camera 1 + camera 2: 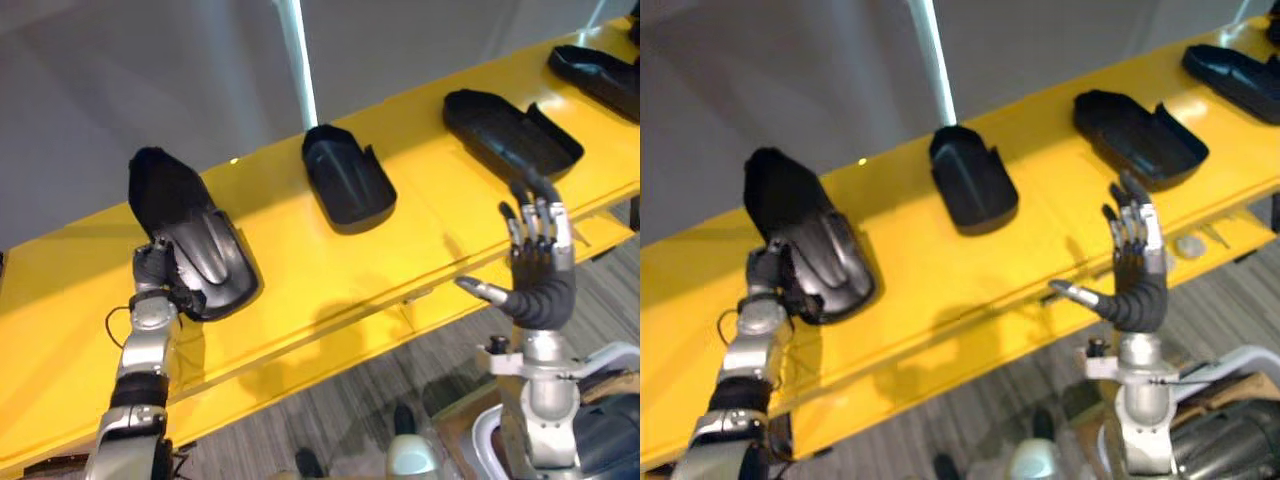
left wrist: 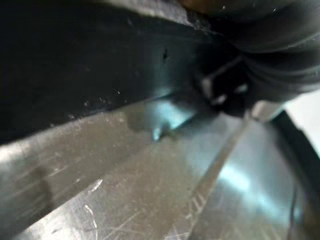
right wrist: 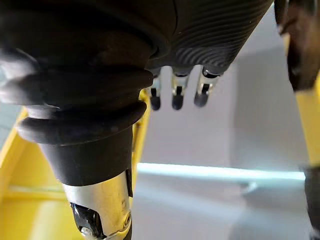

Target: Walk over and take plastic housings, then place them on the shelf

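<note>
Nearest, at 7 o'clock in the eye views, the left hand point(image 1: 153, 268) reaches up from its silver forearm. Its fingers are curled round the near rim of the held housing point(image 1: 192, 243), clamped on it. This housing is a black moulded plastic shell, elongated and rounded like a shoe sole. Its upper face is glossy with raised ridges, and its far end is matt. It is held just above the shelf point(image 1: 330, 285) at 9 o'clock, and from the left wrist its surface shows fine scratches.

At 4 o'clock the right hand point(image 1: 540, 288) stands upright above the shelf's front edge. Its fingers are straight and spread, its thumb juts sideways, and it holds nothing.

The shelf is a long, smooth, glossy yellow board running diagonally from 8 o'clock to 2 o'clock.

Farther along, near 12 o'clock, the second housing point(image 1: 347, 178) lies hollow side up, a short tub with ribs inside. At 2 o'clock lies the third housing point(image 1: 508, 130), longer and also an open shell. Beyond it, in the far corner, lies the fourth housing point(image 1: 600, 75).

Behind the shelf stands a plain grey wall point(image 1: 150, 70).
</note>
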Available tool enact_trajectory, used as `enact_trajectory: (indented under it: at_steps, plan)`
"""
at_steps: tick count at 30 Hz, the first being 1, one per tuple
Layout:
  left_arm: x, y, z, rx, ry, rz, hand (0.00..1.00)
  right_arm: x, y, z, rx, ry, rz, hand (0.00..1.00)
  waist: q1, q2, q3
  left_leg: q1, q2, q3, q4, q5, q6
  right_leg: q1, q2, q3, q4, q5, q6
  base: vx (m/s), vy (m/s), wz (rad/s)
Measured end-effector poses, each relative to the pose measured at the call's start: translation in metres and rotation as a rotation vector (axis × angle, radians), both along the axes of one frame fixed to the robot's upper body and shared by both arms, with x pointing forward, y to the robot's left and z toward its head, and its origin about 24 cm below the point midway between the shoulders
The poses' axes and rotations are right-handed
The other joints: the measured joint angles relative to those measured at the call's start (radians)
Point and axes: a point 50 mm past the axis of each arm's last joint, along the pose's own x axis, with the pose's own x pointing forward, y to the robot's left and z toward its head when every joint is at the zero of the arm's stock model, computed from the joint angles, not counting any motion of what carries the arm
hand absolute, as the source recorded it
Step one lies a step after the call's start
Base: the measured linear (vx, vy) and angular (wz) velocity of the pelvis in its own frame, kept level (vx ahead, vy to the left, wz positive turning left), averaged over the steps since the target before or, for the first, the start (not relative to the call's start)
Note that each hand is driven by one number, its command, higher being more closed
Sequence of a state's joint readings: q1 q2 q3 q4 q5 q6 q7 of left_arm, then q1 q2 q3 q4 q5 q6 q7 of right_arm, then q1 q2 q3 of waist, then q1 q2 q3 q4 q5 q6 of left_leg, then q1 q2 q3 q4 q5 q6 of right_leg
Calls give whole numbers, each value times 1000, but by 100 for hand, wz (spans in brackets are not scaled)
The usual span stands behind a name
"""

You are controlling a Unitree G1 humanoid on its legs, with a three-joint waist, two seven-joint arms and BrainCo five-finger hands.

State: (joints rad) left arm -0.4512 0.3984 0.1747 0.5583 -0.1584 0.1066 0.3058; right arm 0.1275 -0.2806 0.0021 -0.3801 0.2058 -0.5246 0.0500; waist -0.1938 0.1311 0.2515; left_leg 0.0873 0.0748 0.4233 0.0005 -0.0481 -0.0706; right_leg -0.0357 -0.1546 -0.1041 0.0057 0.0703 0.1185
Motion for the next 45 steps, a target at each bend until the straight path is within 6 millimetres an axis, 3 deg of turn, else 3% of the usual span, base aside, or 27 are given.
enact_trajectory:
  at_steps: [3, 9, 15, 19, 24, 31, 32, 36, 45]
  plan:
    - [9, 4, 12, 22, 9, -14, 100, 4, 11, 2, -6, -8, 77, 0, -14, 3, 28, -2, 1, 3, 0, 2, 0, -5, 1, 5, 0, 0, 0, -46, -18, -4]
    - [26, 3, 37, 53, 9, -75, 100, 11, 25, 11, -23, -28, 168, 0, -14, 7, 69, -20, -3, 21, 1, 6, 4, -38, 0, 24, 14, 8, 1, -17, -6, -7]
    - [30, 3, 44, 85, 42, -119, 100, 13, 34, 14, -8, -29, 296, 0, -14, 17, 88, -33, -3, 20, 3, 7, 6, -53, -1, 24, 20, 8, 0, 0, 0, 0]
    - [35, 1, 53, 86, 41, -143, 100, 14, 52, 18, -24, -33, 437, 0, -13, 18, 120, -37, -5, 8, 4, 13, 13, -53, -4, 18, 27, 6, -1, -36, -9, 6]
    - [43, -7, 68, 130, 31, -193, 100, 10, 74, 33, -49, -100, 563, 0, -9, 18, 126, -74, -12, -29, 3, 32, 20, -88, -18, -11, 65, -8, -3, -40, -6, 19]
    - [47, -22, 81, 208, 8, -262, 100, 13, 83, 40, -67, -115, 599, 0, 18, 8, 149, -100, -26, -62, 2, 49, 27, -130, -42, -35, 144, -41, -2, -43, 1, 18]
    - [48, -24, 88, 221, -7, -273, 0, 12, 86, 40, -68, -116, 612, 0, 20, 7, 153, -116, -29, -73, 2, 56, 29, -142, -48, -41, 152, -42, -2, -35, -7, 34]
    - [53, -32, 104, 243, -41, -297, 0, 14, 88, 44, -74, -136, 598, 0, 21, -7, 181, -125, -35, -98, -9, 73, 31, -147, -58, -65, 168, -46, -2, -22, -4, 17]
    - [54, -34, 107, 208, -73, -217, 0, 17, 88, 45, -75, -139, 572, 0, 22, -11, 183, -126, -35, -102, -9, 74, 30, -147, -57, -68, 169, -45, -2, 0, 0, 0]
